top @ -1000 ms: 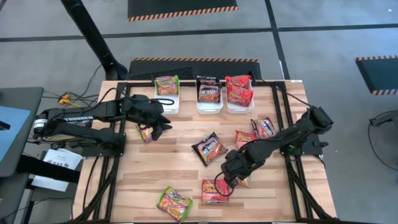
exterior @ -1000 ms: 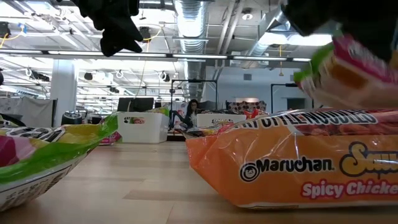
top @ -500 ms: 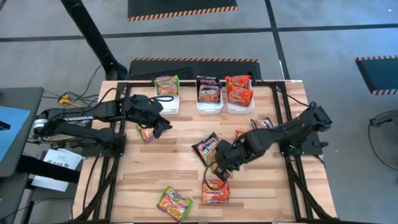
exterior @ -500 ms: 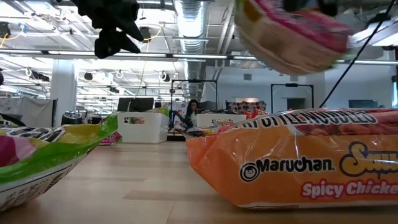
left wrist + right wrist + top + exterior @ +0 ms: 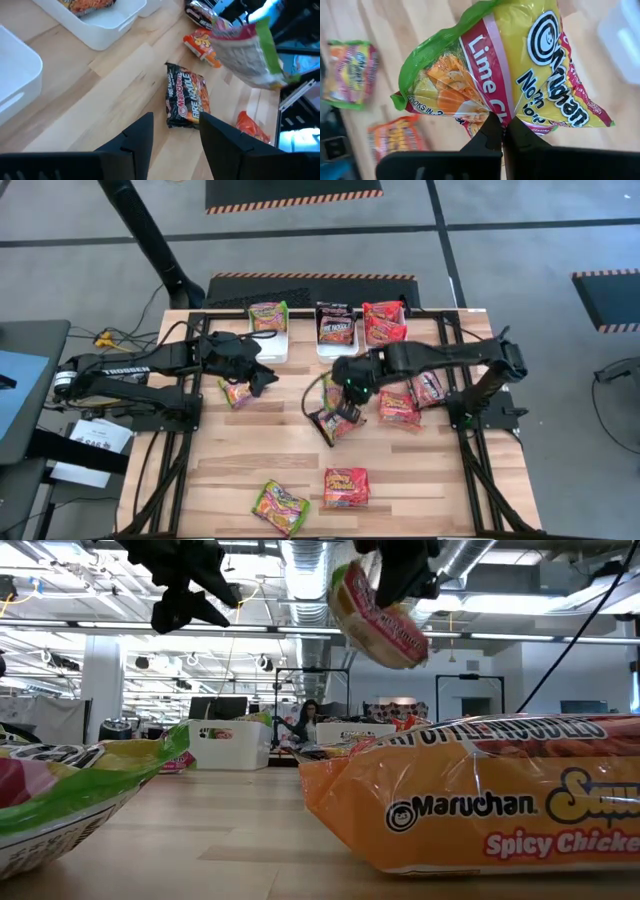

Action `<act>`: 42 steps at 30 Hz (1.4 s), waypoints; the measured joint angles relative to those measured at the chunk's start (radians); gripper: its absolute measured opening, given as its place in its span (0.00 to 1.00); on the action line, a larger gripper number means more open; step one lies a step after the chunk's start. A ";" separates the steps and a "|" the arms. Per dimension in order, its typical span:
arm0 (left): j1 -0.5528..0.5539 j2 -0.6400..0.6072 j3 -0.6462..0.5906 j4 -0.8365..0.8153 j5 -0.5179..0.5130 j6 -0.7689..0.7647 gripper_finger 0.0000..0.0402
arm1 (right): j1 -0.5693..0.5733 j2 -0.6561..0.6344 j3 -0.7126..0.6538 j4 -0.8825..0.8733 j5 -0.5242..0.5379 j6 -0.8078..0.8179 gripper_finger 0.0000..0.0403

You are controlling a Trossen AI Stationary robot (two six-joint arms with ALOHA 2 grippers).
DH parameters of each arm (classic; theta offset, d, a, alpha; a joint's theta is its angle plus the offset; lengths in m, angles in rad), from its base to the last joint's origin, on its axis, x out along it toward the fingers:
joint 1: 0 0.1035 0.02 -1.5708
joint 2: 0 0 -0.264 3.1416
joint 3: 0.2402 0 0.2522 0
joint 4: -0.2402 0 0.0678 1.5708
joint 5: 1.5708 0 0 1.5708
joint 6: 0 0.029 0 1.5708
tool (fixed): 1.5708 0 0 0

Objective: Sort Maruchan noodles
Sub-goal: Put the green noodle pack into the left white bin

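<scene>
My right gripper [image 5: 348,383] is shut on a green-edged Maruchan lime packet [image 5: 510,70], held above the middle of the table; the packet also shows in the low view [image 5: 378,610] and the left wrist view [image 5: 247,55]. A black packet [image 5: 338,423] lies flat on the table just near of it. My left gripper [image 5: 175,135] is open and empty, above the table's left part [image 5: 262,379], beside a green-edged packet [image 5: 234,393] lying flat. An orange packet [image 5: 347,487] and another green-edged one [image 5: 280,507] lie near the front edge. My right gripper pinches the lime packet between its two fingers at one edge [image 5: 501,116], about midway along that edge. The packet is lifted clear of the table and hangs tilted below the gripper [image 5: 400,570].
Three white tubs stand along the far edge: one with a green-edged packet [image 5: 268,320], one with a black packet [image 5: 336,328], one with red packets [image 5: 385,325]. More red and black packets [image 5: 408,398] lie right of centre. Black frame rails run along the table's sides.
My right gripper, shut on the lime packet, has swung from beside the orange packet near the front edge toward the far edge and leftward to mid-table, carrying the packet clear of the table.
</scene>
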 joint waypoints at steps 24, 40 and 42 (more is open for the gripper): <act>0.171 0.173 -0.001 0.358 0.025 -0.406 0.52 | -0.289 0.000 0.000 0.050 0.000 -0.614 0.02; 0.170 0.364 0.017 0.700 0.038 -0.380 0.52 | -0.345 0.001 0.000 0.075 0.134 -0.739 0.02; 0.170 0.400 0.047 0.698 0.043 -0.342 0.52 | -0.347 0.001 0.000 0.074 0.134 -0.742 0.02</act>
